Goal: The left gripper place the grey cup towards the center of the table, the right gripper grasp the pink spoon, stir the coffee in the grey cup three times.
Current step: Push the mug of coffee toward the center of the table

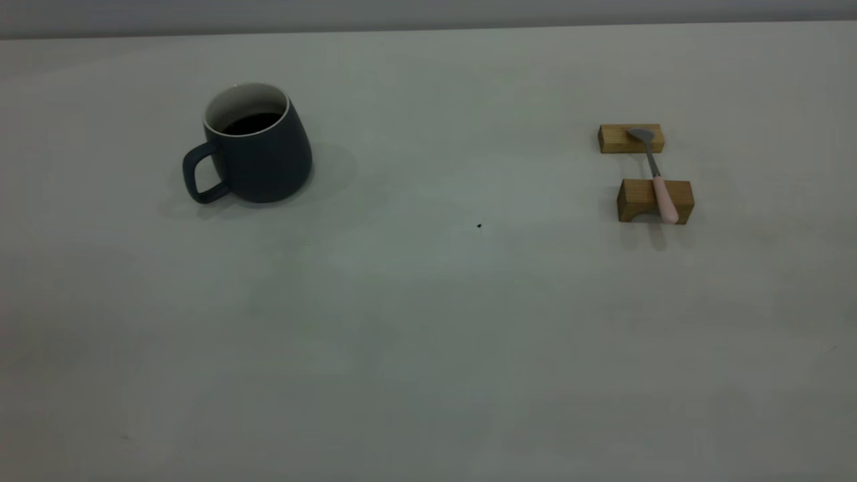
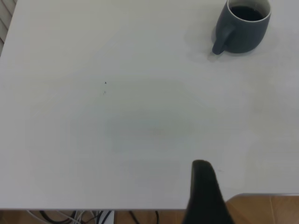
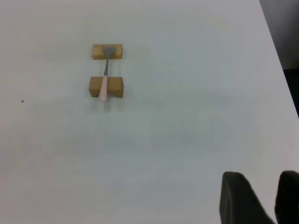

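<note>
Jaws of the right gripper (image 3: pixel 261 198) stood slightly parted and empty, the left gripper's (image 2: pixel 205 196) state unreadable, so nothing was done: the grey cup (image 1: pixel 254 150) sat left of centre, the pink spoon (image 1: pixel 659 187) across two wooden blocks (image 1: pixel 653 199).

Little of the robot is visible. In the left wrist view, the left gripper (image 2: pixel 205 196) appears as one matte black finger (image 2: pixel 204 186) with a rounded tip, widening toward its base; no screws or markings are discernible. In the right wrist view, the right gripper (image 3: pixel 264 198) appears as two matte black fingers (image 3: pixel 238 196) with blunt, rounded ends and plain, unmarked surfaces. The exterior view shows neither arm.
</note>
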Controlling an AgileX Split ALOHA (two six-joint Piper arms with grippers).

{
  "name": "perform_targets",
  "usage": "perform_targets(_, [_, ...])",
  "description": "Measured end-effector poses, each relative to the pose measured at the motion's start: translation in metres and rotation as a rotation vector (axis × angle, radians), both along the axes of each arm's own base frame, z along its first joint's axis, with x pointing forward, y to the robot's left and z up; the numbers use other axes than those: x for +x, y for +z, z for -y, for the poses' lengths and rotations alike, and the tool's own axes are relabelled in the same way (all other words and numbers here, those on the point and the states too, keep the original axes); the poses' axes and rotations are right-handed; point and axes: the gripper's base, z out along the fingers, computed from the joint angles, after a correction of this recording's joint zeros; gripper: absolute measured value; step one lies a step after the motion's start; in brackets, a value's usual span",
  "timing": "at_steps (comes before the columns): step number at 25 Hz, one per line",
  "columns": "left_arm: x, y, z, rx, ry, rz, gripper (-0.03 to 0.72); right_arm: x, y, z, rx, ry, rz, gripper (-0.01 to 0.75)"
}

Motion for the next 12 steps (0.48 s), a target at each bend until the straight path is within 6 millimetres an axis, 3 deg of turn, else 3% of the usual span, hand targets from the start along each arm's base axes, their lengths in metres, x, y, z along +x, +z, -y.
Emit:
perform_targets(9, [0.0009, 0.0007, -0.0014, 0.013, 0.01, -0.006, 0.567, 0.0, 0.0, 0.0, 0.0, 0.0, 0.0, 0.238])
perform_targets(12, [0.0093, 0.0092, -0.0006, 0.001, 0.017, -0.056, 0.567, 0.0, 0.0001, 0.0, 0.0, 0.0, 0.001, 0.238])
